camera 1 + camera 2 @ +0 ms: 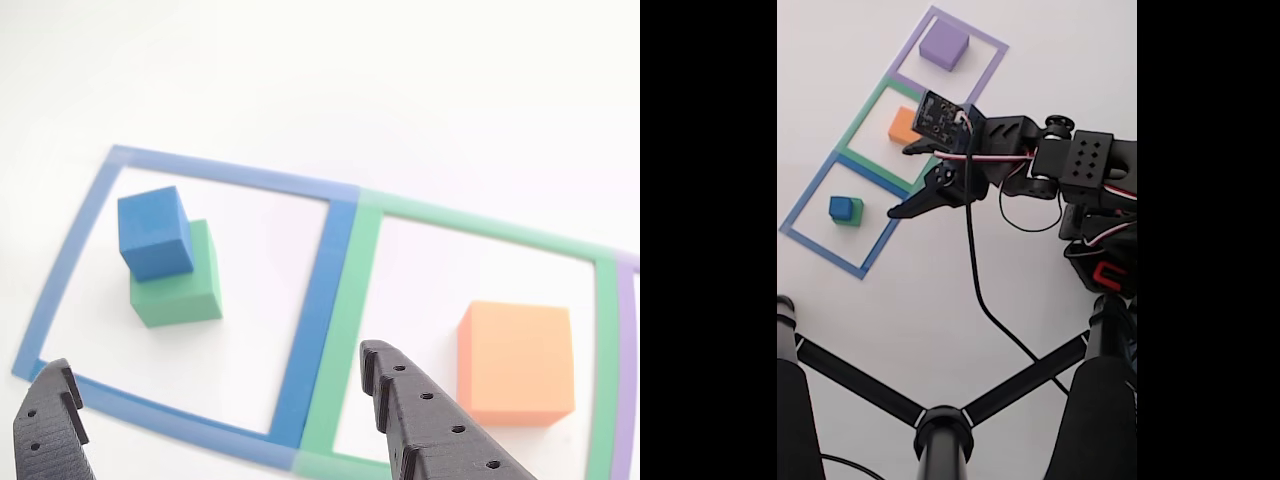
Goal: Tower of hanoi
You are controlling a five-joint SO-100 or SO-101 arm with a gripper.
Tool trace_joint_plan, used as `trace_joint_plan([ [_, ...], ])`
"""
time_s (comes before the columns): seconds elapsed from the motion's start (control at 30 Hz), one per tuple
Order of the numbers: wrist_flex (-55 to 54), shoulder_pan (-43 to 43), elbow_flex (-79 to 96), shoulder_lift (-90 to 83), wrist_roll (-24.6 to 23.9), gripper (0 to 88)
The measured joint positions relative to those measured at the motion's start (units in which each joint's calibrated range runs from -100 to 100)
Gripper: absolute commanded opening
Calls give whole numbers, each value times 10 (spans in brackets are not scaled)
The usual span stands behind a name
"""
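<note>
Over on the left of the other view, you've got the blue block perched on the green block, skewed and overhanging its far left side, both inside the blue outline: smallest on the next size up, the way the puzzle wants it. Moving right, your hand hangs spread wide with nothing in it, one finger at the lower left edge, the other just right of the border between the blue and green outline. So the stacked pair lies ahead and left of the gap, apart from both fingers. Further right, the orange block sits alone on the worktop in the green square, just beside the right-hand finger. In the fixed view, the purple block waits in its purple outline, well apart from the hand.
</note>
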Motion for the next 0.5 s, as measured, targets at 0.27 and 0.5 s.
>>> trace_joint_plan([
  [0.27,-261,-11,57,141,0,336],
  [0.5,-429,-23,43,321,0,334],
])
